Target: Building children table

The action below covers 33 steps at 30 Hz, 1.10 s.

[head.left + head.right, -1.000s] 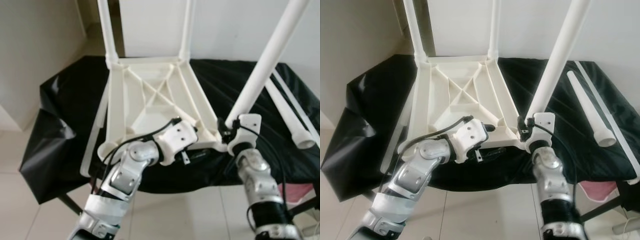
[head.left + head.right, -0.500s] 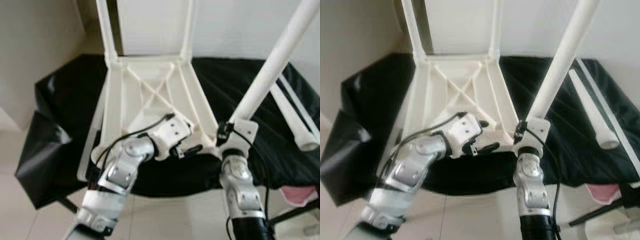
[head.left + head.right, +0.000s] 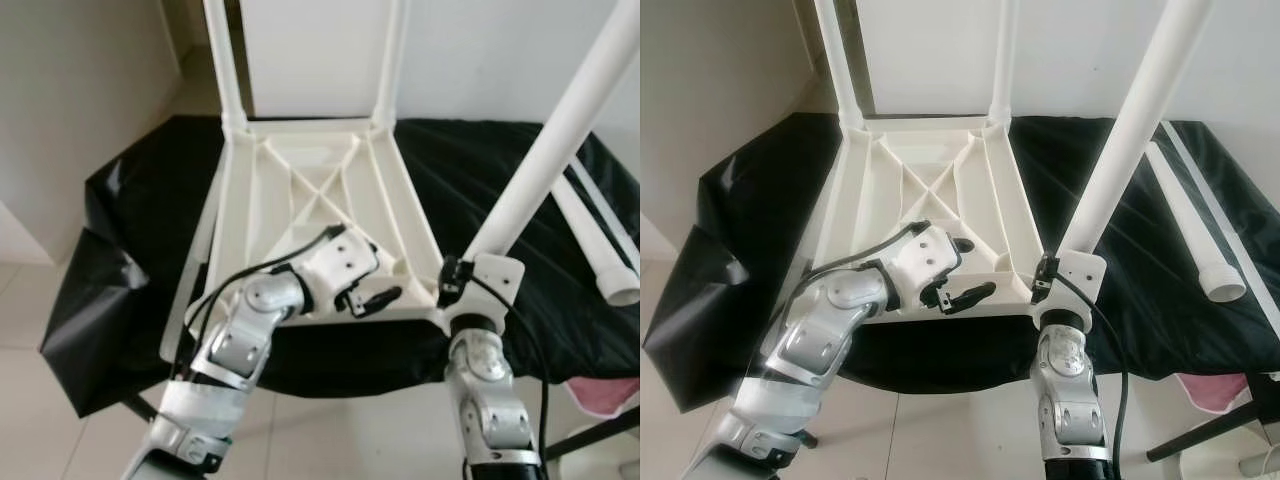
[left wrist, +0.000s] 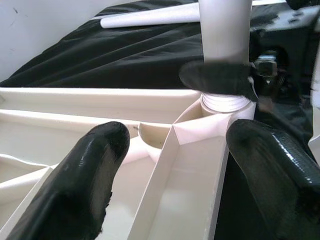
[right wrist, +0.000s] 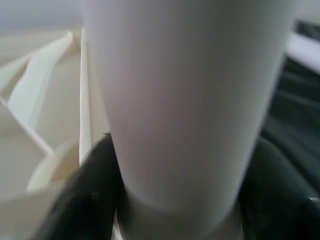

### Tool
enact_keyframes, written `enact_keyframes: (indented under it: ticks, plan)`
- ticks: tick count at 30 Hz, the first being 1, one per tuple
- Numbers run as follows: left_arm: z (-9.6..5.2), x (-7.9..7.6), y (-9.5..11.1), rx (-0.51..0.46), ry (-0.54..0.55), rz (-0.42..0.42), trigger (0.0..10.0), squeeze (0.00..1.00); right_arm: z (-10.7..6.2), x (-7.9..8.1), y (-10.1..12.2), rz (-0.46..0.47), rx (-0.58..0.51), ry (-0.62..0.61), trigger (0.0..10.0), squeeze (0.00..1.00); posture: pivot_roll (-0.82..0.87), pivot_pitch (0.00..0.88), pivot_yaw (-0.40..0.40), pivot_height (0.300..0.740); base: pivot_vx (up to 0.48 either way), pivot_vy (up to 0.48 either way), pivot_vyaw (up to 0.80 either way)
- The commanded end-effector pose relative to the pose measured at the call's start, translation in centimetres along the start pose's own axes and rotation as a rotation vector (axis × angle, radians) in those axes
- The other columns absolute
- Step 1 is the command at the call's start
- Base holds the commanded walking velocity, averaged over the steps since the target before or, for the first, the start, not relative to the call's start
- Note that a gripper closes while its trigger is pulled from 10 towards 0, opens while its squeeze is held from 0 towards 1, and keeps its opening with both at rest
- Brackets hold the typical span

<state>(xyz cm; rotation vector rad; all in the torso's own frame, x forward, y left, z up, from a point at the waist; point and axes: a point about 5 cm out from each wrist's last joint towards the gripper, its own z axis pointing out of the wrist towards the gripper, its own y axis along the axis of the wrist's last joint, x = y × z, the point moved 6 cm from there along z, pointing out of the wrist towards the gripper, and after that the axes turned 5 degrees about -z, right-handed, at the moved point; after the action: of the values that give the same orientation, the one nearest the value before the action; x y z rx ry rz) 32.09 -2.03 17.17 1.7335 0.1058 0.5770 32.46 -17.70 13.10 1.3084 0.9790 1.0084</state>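
A white plastic tabletop point(image 3: 232, 200) lies upside down on a black-covered table. Two white legs point(image 3: 222, 60) point(image 3: 392, 60) stand upright in its far corners. My right gripper point(image 3: 462, 265) is shut on the base of a third leg point(image 3: 545, 150), which leans up to the right from the near right corner socket point(image 4: 220, 105). In the right wrist view this leg point(image 5: 190, 100) sits between the black fingers point(image 5: 92, 195). My left gripper point(image 3: 375, 298) is open over the near rail, pointing at that corner and holding nothing.
A loose white leg point(image 3: 600, 245) lies on the black cloth point(image 3: 140, 220) at the right. A pink object point(image 3: 605, 395) sits low at the right beside the table. A wall stands close on the left, and tiled floor lies below the near edge.
The camera has barely shifted. My left gripper has moved a little over the tabletop's near rail. The right gripper still holds the leg at the corner.
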Motion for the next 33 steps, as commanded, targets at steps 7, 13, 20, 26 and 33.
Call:
enact_keyframes:
  ticks: [7,13,20,26,33]
  plan:
    - [-0.1,-0.2,-0.4,-0.006,0.023,-0.020,10.0,0.00,0.5,0.1,0.3,0.044,-0.022,0.102,10.0,1.00,-0.08,0.008,-0.016,0.740,0.000,0.000,0.00]
    - [0.2,-1.0,-0.3,-0.020,-0.005,-0.058,10.0,0.00,1.8,0.2,2.4,0.009,-0.108,0.338,10.0,0.00,-0.08,0.007,-0.016,0.740,0.000,0.000,0.00]
    - [1.1,-2.0,-0.1,-0.039,-0.013,-0.088,10.0,0.00,2.7,-0.8,3.5,-0.087,-0.172,0.507,10.0,0.00,-0.07,0.012,-0.007,0.740,0.000,0.000,0.00]
    - [1.3,-2.5,-1.0,-0.039,0.015,-0.081,10.0,0.00,2.5,0.0,2.9,-0.089,-0.161,0.649,10.0,0.00,-0.06,0.011,-0.001,0.740,0.000,0.000,0.00]
    - [1.4,-2.2,-0.4,-0.081,0.039,-0.059,10.0,0.00,2.6,0.7,1.9,-0.140,-0.135,0.776,10.0,0.00,-0.07,0.010,0.011,0.740,0.000,0.000,0.00]
